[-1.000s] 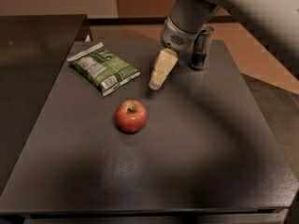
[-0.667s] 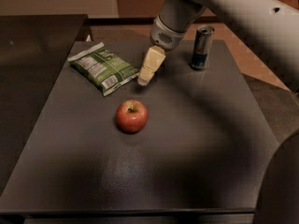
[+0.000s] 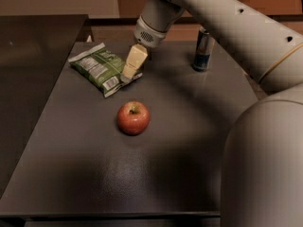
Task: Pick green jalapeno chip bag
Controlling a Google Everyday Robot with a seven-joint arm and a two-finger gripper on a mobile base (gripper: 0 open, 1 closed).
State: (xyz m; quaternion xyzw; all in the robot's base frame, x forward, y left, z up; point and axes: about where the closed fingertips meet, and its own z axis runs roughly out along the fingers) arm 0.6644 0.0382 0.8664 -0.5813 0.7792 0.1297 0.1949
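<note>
Green jalapeno chip bag [image 3: 97, 68] has gripper [image 3: 126, 74] at its edge

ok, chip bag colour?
Chip bag is green, white label panel; gripper at its edge. Camera view.

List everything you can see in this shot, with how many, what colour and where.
green jalapeno chip bag: one, green with a white label panel, flat at the table's back left
apple: one, red, mid-table, in front of the bag
can: one, blue and silver, upright at back right
table: one, dark grey, centre
side surface: one, dark, at left
arm: one, off-white, reaching in from the right
gripper: one, cream, at the bag's right edge
</note>
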